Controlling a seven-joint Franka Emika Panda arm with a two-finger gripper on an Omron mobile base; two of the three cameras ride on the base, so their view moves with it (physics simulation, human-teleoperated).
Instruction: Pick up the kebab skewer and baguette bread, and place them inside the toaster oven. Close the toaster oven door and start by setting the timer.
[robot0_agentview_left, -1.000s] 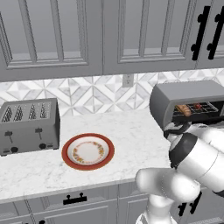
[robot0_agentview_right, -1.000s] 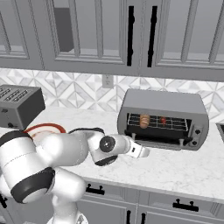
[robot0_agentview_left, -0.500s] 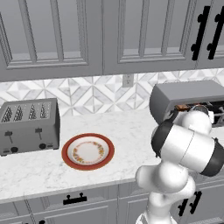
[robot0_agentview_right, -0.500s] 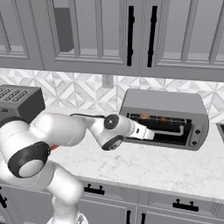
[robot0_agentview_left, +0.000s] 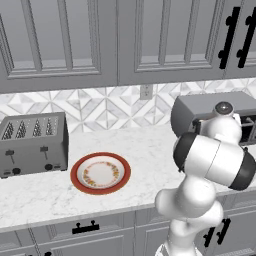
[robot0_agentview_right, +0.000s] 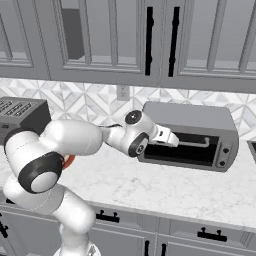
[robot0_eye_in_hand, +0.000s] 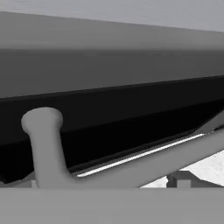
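Note:
The grey toaster oven (robot0_agentview_right: 190, 116) stands on the counter at the right, and in the left base view the toaster oven (robot0_agentview_left: 210, 107) is partly behind my arm. The toaster oven door (robot0_agentview_right: 185, 152) stands upright against the oven front, its silver bar handle (robot0_agentview_right: 195, 144) across the dark glass. My gripper (robot0_agentview_right: 174, 140) is at the left end of that handle, close to the door. The hand view looks along the handle (robot0_eye_in_hand: 144, 164) at the dark glass (robot0_eye_in_hand: 113, 113) from very near. Its fingers are not clear. The kebab skewer and baguette bread are hidden.
An empty red-rimmed plate (robot0_agentview_left: 100, 173) lies mid-counter. A slotted silver toaster (robot0_agentview_left: 32, 143) stands at the left by the tiled wall. Two oven knobs (robot0_agentview_right: 225, 152) sit on the oven's right panel. Cabinets hang above; drawers run below the counter edge.
The oven door has swung up from lying open to standing against the oven front. My hand followed it up and in toward the handle. The food on the rack is now out of sight.

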